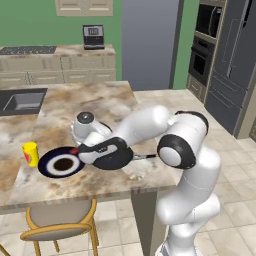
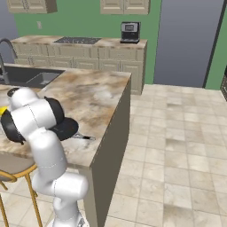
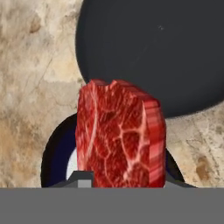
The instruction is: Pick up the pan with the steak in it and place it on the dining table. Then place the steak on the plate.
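A: Where does the steak (image 3: pixel 120 135) sit?

B: The hand view shows it upright, a marbled red slab close to the camera, rising from between the gripper's fingers. One grey fingertip (image 3: pixel 81 179) shows at its lower left edge. Below and behind the meat lies the plate (image 3: pixel 54 153), its navy rim and a sliver of white ring showing on either side.

A: So the gripper (image 1: pixel 76 150) has hold of it?

B: Yes. The jaws stand partly closed, clamped on the steak. In the left base view the hand reaches over the far right edge of the plate, with a small red spot at its tip.

A: And the pan (image 3: pixel 153 52)?

B: It rests on the dining table (image 1: pixel 115 102), just beside the plate, its black bowl bare. In the left base view the arm covers much of it; its thin handle (image 1: pixel 145 156) points to the right.

A: Anything else on the table?

B: A yellow cup (image 1: pixel 31 153) stands just beside the plate, on the side away from the pan. A sink (image 1: pixel 20 100) is set into the far end of the top.
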Controlling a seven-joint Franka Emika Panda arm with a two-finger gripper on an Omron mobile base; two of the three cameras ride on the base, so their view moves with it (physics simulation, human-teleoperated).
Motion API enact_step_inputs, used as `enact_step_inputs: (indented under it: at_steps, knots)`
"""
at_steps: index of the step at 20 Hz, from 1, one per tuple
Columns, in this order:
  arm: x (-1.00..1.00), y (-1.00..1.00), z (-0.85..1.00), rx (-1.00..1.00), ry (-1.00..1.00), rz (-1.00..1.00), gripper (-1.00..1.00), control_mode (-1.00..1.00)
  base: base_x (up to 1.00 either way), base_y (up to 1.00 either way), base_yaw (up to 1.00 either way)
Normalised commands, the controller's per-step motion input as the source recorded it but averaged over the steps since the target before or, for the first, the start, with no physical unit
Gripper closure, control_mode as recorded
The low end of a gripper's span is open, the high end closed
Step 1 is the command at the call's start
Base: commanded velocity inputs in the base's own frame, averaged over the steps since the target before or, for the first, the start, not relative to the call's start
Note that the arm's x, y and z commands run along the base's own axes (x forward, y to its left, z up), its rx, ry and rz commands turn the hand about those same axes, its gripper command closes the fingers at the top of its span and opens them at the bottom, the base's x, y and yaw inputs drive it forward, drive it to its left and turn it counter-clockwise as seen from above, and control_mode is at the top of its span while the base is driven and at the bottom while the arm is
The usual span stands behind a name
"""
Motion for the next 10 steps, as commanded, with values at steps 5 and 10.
enact_step_inputs:
  at_steps: [5, 10]
  knots:
    - [0.02, 0.61, -0.11, 0.01, -0.01, 0.00, 1.00, -1.00, 0.00, 0.00, 0.00]
    - [0.00, 0.61, -0.17, 0.00, -0.01, 0.00, 1.00, -1.00, 0.00, 0.00, 0.00]
